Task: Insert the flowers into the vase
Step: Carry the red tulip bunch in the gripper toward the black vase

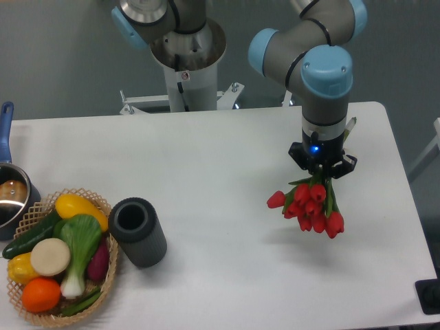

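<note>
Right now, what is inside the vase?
The vase shows only a dark, round mouth; nothing sticks out of it. Its bottom is in shadow, so I cannot see that far. The flowers hang from the claw, apart from it.

No text, label, brand or number could be read anywhere in the view. A small red-and-white sticker [184,75] sat on the arm's base column [187,82], but its marks were too small and blurred to make out.
</note>
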Available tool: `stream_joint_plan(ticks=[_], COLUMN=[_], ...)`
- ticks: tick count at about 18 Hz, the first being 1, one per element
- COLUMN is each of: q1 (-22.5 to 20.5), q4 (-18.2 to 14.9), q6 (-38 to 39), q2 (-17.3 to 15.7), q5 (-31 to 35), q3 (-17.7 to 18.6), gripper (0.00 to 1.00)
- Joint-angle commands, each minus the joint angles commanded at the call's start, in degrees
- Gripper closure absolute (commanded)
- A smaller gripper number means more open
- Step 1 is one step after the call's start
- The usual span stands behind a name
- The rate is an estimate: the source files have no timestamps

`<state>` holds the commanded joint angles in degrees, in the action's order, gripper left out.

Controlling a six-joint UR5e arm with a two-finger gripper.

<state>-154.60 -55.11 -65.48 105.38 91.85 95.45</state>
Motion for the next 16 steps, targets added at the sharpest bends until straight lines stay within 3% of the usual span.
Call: stream_joint_plan(ticks=[7, 16], q1=[0.26, 0.97], q4=[0.17, 0.79], q6=[2.89, 13.51], q2=[-3.34, -7.91], q5=[-9.56, -43.82], q3=[0.00, 0.09], gripper=[1.00, 1.00])
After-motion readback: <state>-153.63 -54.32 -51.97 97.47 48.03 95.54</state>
